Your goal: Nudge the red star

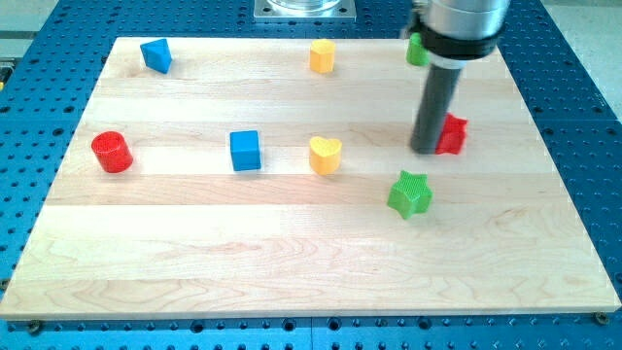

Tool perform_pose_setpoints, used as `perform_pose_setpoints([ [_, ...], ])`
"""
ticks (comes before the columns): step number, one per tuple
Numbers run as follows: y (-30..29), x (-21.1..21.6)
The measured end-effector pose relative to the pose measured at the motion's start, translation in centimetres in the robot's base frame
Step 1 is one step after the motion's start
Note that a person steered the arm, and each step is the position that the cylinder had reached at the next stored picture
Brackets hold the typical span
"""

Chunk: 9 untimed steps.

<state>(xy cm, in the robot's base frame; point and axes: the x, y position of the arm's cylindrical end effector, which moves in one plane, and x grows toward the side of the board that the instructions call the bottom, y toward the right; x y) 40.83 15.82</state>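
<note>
The red star (453, 133) lies on the wooden board (292, 262) at the view's right, partly hidden behind my rod. My tip (426, 150) rests on the board right against the star's left side, seemingly touching it. A green star (409, 193) lies just below and slightly left of the tip.
A yellow heart (326, 155) and a blue cube (246, 151) lie to the tip's left, a red cylinder (112, 152) far left. A blue block (155, 54), a yellow block (323, 56) and a green block (416, 51), partly hidden by the arm, lie near the top edge.
</note>
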Motion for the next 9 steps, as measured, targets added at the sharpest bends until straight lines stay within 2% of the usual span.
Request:
perform_pose_setpoints([
  [1, 0.2, -3.6],
  [2, 3.8, -2.5],
  [3, 3.1, -1.2],
  [5, -7.1, -1.6],
  [9, -8.0, -2.6],
])
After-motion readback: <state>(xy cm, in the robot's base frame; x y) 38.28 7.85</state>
